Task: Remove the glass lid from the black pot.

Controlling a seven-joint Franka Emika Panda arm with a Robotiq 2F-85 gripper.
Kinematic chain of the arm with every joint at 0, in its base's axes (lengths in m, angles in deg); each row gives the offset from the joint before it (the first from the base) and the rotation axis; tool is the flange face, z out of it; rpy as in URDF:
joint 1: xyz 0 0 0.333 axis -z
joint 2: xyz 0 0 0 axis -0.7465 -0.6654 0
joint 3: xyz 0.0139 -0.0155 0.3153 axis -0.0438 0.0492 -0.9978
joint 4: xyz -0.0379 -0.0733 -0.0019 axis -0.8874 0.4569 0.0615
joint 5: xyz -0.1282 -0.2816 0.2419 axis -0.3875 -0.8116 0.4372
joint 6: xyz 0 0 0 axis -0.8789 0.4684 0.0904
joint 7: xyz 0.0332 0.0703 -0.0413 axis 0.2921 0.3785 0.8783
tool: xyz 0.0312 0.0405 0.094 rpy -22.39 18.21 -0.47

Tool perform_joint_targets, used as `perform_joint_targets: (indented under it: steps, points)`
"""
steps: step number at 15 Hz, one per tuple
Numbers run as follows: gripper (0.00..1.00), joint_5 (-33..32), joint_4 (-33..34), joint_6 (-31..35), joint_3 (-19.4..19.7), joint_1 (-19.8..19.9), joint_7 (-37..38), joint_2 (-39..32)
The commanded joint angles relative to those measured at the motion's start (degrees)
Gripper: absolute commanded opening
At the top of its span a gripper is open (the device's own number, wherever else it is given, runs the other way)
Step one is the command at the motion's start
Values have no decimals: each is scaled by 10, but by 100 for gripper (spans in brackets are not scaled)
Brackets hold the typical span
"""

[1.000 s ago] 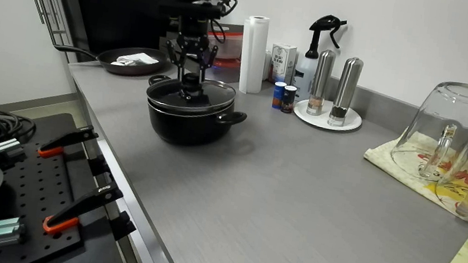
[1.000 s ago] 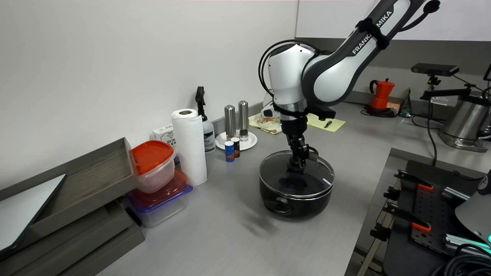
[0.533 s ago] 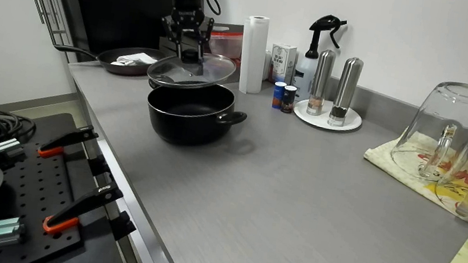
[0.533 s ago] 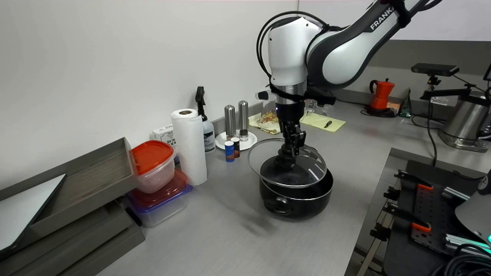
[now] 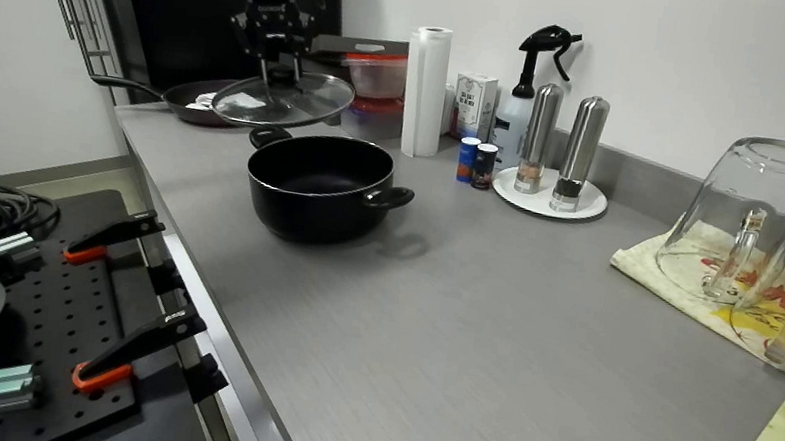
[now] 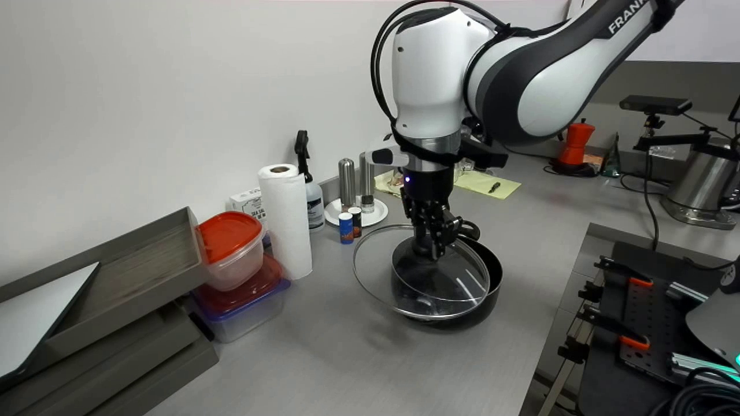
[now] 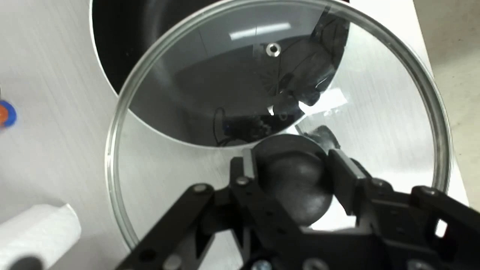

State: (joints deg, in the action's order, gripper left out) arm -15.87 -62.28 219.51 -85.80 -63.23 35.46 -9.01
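Note:
The black pot [image 5: 316, 213] stands on the counter with its top uncovered in an exterior view. My gripper [image 5: 281, 71] is shut on the black knob of the glass lid [image 5: 321, 97]. It holds the lid in the air, tilted, beside and above the pot's far handle. In an exterior view the lid [image 6: 376, 280] hangs in front of the pot [image 6: 492, 263] and partly covers it. In the wrist view the fingers [image 7: 290, 165] sit on both sides of the knob; the lid [image 7: 210, 170] overlaps part of the open pot [image 7: 120, 48].
A frying pan [image 5: 197, 98] with a white cloth lies behind the lid. A paper towel roll [image 6: 286, 225], plastic containers [image 6: 234, 248] and a grey tray stack [image 6: 127, 289] line the wall side. A white dish [image 5: 586, 203] holds two grinders. Glass mugs [image 5: 743, 218] stand farther off.
The gripper has lifted the lid off the pot and carried it sideways, toward the frying pan in an exterior view. The pot has stayed in place and its inside now shows.

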Motion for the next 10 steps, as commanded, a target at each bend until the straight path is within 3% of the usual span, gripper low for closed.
perform_joint_targets:
  steps: [1,10]
  points:
    - [25,10,21,11,-26,-16,-51,-13]
    - [25,57,41,34,-92,-34,-174,-79]
